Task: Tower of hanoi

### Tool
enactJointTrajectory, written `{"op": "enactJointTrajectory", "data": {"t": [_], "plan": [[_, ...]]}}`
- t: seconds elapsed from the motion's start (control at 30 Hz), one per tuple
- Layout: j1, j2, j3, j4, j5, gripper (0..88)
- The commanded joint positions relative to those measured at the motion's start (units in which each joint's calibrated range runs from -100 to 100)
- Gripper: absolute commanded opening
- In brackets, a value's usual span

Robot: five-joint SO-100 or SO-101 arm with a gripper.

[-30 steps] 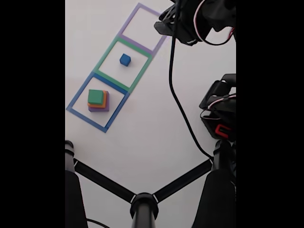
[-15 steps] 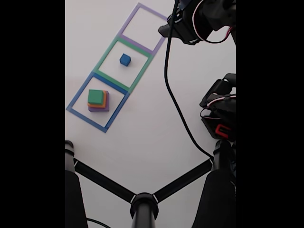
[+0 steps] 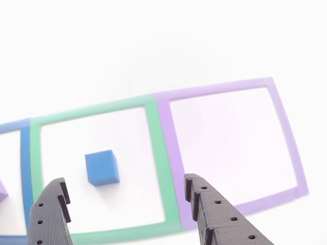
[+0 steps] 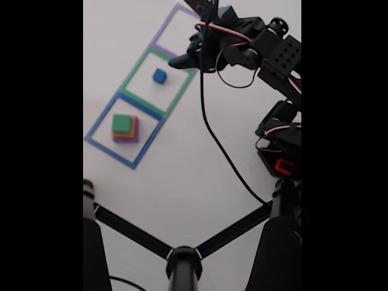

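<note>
While the blue block (image 4: 159,76) is sitting alone inside the green square outline (image 4: 134,71), the other three are staying stacked in the blue square outline (image 4: 97,127): green block (image 4: 122,123) on top, orange block (image 4: 125,134) under it, purple block (image 4: 136,137) at the bottom. That layout is reading as the first Hanoi move already made, smallest piece parked on the middle pad so the green one can go next. The purple square outline (image 4: 162,37) is holding nothing that I can see.

The arm is reaching out from the right side of the fixed view, folded over at the elbow, with the gripper (image 4: 182,60) hanging near the border between the green and purple outlines, just right of the blue block. A black cable (image 4: 209,130) is trailing down from it across the white table (image 4: 182,182).

From the other view, the gripper (image 3: 125,201) is spread wide, the two dark fingers (image 3: 204,204) well apart and gripping nothing, pointing toward the outlines. The blue block (image 3: 102,167) is lying between and beyond them, closer to the left finger, untouched. Probably lining up for the next pick; which block it is going for, I cannot tell.
</note>
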Motion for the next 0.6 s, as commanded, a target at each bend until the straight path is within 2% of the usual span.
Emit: {"op": "enactJointTrajectory", "data": {"t": [0.0,0.23,0.4,0.57], "plan": [[-0.8,1.8,13.7,-26.7,0.0,26.2],[-3.4,15.4,25.5,-56.9,0.0,26.7],[-4.5,32.0,25.9,-77.0,0.0,27.0],[-4.4,47.4,23.2,-92.5,0.0,27.4]]}}
